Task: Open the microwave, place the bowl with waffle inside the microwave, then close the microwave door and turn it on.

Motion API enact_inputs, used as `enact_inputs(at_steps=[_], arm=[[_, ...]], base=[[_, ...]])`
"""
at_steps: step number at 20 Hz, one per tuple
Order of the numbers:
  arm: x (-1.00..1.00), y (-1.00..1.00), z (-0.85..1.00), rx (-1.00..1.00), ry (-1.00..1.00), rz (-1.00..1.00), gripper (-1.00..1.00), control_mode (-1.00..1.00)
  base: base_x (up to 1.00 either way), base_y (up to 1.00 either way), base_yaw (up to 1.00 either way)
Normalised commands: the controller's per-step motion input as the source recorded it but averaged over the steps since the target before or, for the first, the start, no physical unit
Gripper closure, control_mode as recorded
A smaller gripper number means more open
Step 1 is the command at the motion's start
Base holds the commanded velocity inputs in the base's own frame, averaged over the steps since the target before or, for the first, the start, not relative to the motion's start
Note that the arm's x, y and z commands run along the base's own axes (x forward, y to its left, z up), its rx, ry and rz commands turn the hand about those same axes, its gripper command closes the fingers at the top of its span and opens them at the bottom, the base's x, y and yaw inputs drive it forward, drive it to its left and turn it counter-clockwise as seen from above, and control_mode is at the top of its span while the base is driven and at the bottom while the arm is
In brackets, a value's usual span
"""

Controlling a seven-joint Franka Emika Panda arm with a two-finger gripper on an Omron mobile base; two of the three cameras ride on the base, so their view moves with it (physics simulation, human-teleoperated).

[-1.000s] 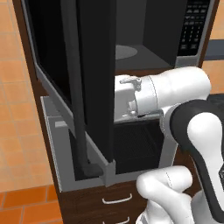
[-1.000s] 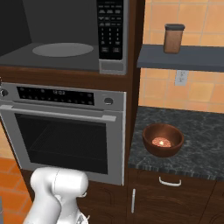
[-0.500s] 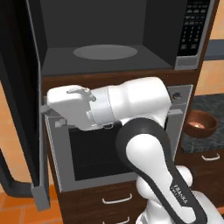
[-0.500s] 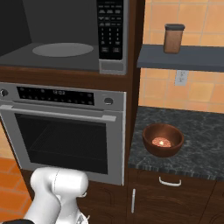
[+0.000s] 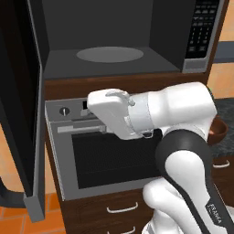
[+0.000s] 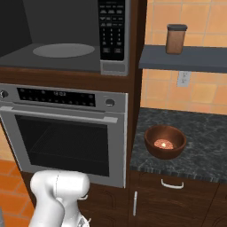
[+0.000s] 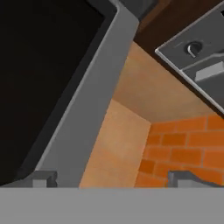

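Microwave door (image 5: 20,105) swung fully open, standing upright.

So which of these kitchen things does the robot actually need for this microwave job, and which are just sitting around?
Needed for the job:
- microwave, standing open, turntable bare
- microwave door, swung wide to the left
- bowl with the waffle, on the dark counter
- hand, open, in front of the oven

Just sitting around:
- oven under the microwave
- brown jar on the shelf
- wall outlet

"FRANKA" on arm (image 5: 215,211); keypad (image 6: 111,26) labels unreadable.
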Motion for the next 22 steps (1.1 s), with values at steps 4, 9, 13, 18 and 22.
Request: enact_inputs(at_steps=[4, 9, 13, 18, 22], arm=[[0.00, -1.00, -0.07, -0.03, 0.01, -0.55, -1.00, -1.00], [0.00, -1.00, 0.00, 0.00, 0.06, -0.53, -1.00, -1.00], [0.01, -1.00, 0.00, 0.00, 0.15, -0.43, -1.00, -1.00], [0.00, -1.00, -0.09, 0.00, 0.12, -0.39, -1.00, -1.00], [0.04, -1.00, -0.32, 0.00, 0.08, -0.31, -1.00, -1.00]], base=[[0.00, 0.00, 0.00], [0.00, 0.00, 0.00], [0.00, 0.00, 0.00], [0.00, 0.00, 0.00], [0.00, 0.00, 0.00]])
